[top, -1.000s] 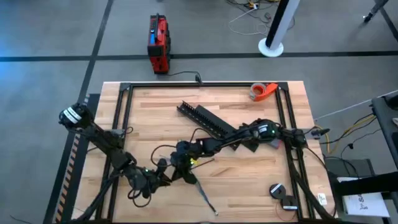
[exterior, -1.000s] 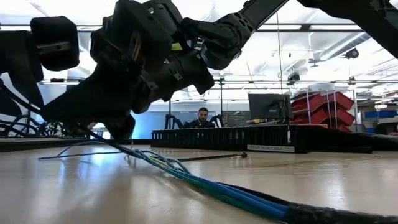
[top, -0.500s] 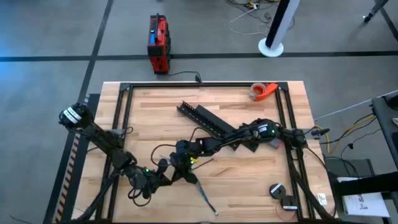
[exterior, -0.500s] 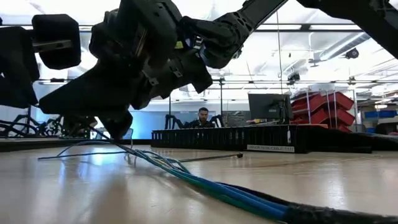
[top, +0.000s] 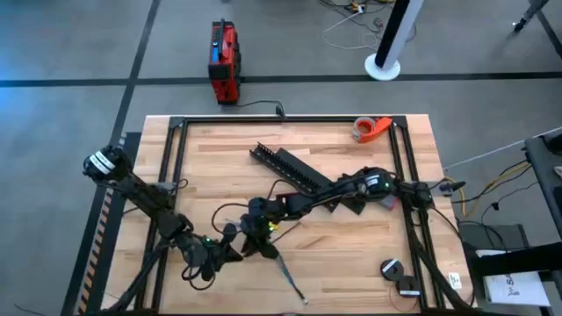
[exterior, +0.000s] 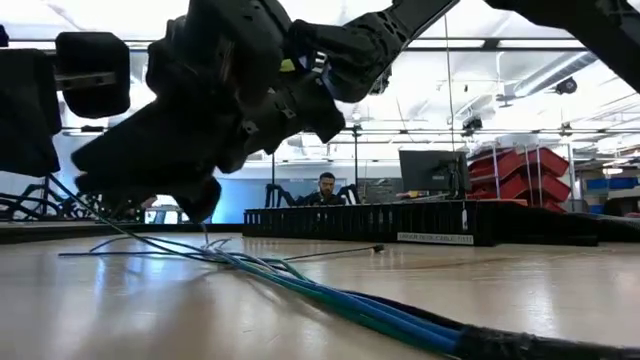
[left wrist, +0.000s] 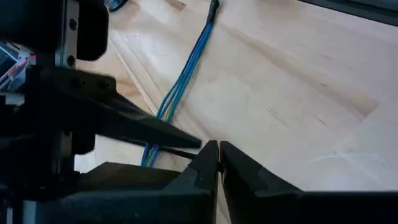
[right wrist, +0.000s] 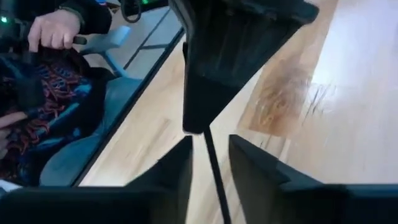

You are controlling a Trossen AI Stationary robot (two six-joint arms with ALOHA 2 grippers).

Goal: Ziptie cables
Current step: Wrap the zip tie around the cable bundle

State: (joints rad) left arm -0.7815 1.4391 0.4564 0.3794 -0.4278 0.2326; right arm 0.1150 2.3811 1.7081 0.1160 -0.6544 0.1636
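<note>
The cables (top: 283, 270), thin green and blue wires bunched into a dark sleeve, lie on the wooden table toward its near edge (exterior: 330, 295) (left wrist: 186, 74). A thin black zip tie (exterior: 340, 252) lies beside them, its head end (exterior: 378, 248) on the table. My left gripper (top: 235, 250) (left wrist: 219, 149) is low over the cables' fanned-out end, shut on the zip tie's strap. My right gripper (top: 255, 230) (right wrist: 210, 149) faces it tip to tip. Its fingers are open on either side of the strap (right wrist: 214, 171); I cannot tell whether they touch it. My left gripper pinches the zip tie's thin strap (left wrist: 183, 151) between its two fingertips (left wrist: 208, 155). It comes in low and nearly level from the table's left. The strap runs on from the fingertips through the gap between my right gripper's fingers.
Two black slotted rails (top: 294, 168) lie slantwise mid-table behind the arms. A tape roll (top: 371, 129) sits at the far right corner and a small round object (top: 391, 268) at the near right. A red box (top: 224, 61) stands on the floor. A person's hand (right wrist: 56, 31) shows beyond the table.
The zip tie's head end has slid a short way along the table toward the two grippers. Both grippers have stayed low over the cables' end.
</note>
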